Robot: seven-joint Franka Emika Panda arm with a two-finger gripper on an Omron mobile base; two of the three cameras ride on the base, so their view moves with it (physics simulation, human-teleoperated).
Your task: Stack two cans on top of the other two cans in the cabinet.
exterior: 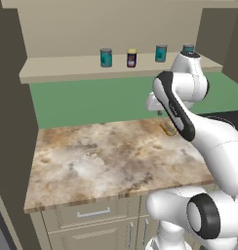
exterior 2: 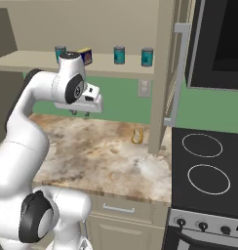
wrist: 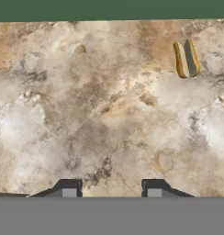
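Beige cabinet [exterior: 67,68] holds three teal cans [exterior: 106,57], navy can [exterior: 131,58].

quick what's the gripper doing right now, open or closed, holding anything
Gripper: open, holding nothing, hanging above the marbled counter.

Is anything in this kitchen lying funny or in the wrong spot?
One thing: a small yellow-brown object with a grey middle lies on its own on the marbled brown counter, near the green back wall. I cannot tell what it is. The four small cans stand upright on the beige cabinet shelf, none stacked.
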